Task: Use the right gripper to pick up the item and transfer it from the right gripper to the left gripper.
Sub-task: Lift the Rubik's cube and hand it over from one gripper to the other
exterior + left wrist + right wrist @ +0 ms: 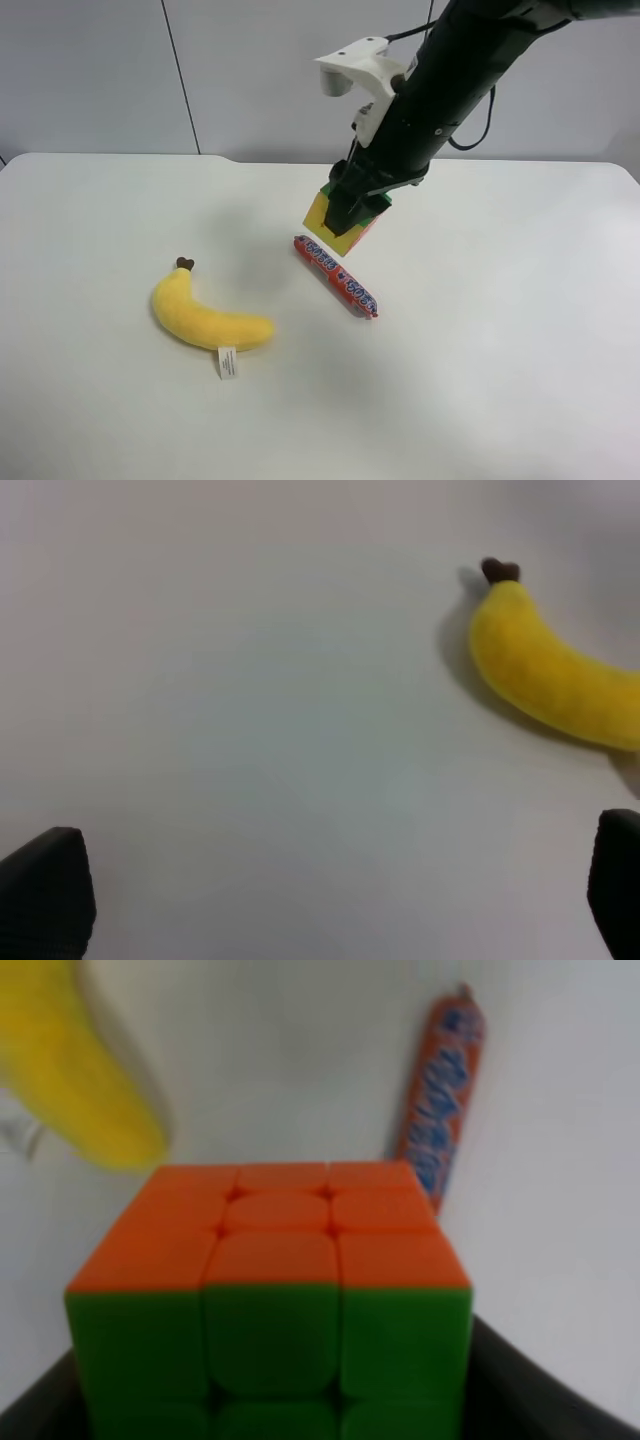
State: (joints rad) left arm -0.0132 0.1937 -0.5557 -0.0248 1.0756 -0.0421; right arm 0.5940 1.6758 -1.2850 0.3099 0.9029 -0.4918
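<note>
The item (322, 215), a small puzzle cube, shows yellow, green and orange faces. It hangs well above the table in my right gripper (345, 212), on the black arm with the white bracket (360, 70). In the right wrist view the cube (270, 1300) fills the lower middle of the frame, orange face up and green face toward the camera. Dark fingers (530, 1390) press against both its sides. My left gripper (330, 890) stands wide open over bare table, only its black fingertips (45, 890) showing at the frame's corners. The left arm is outside the exterior high view.
A red candy stick (336, 276) lies on the white table (500, 380) right under and beside the cube. A yellow plush banana (205, 318) with a white tag lies further to the exterior high view's left; it also shows as the banana (560, 670) in the left wrist view.
</note>
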